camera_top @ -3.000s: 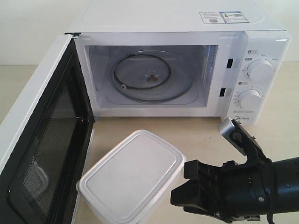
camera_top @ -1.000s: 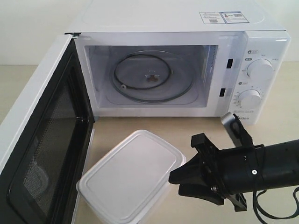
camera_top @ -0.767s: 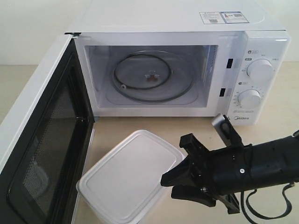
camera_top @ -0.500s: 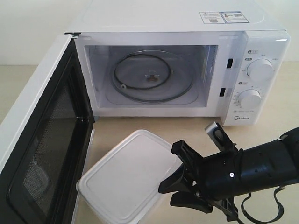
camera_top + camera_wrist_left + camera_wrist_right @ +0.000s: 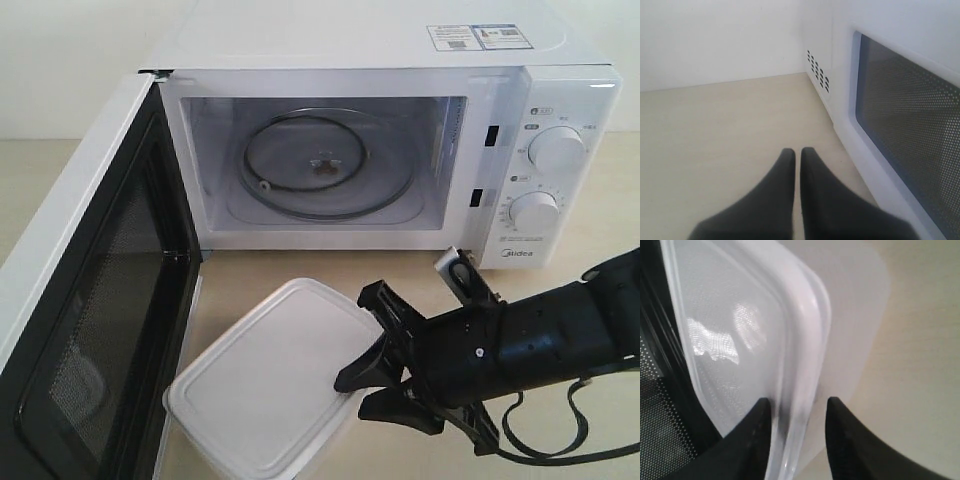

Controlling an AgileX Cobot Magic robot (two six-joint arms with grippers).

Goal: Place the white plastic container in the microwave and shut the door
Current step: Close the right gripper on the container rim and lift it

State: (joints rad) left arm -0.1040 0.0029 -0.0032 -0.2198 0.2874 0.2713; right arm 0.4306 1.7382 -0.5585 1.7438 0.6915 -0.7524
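The white plastic container [image 5: 270,385] sits lidded on the table in front of the microwave [image 5: 370,40], beside the door [image 5: 95,300], which hangs wide open. My right gripper [image 5: 350,396] is open at the container's right edge. In the right wrist view the right gripper [image 5: 797,402] straddles the container [image 5: 740,325] rim, one finger over the lid and the other outside the wall. My left gripper [image 5: 797,151] is shut and empty, well above the table just outside the door [image 5: 905,125]; it does not show in the exterior view.
The glass turntable [image 5: 325,165] lies bare inside the cavity. Two dials [image 5: 555,150] are on the right panel. The beige table [image 5: 420,270] runs between container and microwave front. The open door's mesh face [image 5: 655,440] stands close to the left of the container.
My right arm has swung left towards the container; its open fingers, earlier clear of the box, now reach around the right rim. Container, door and microwave have not moved.
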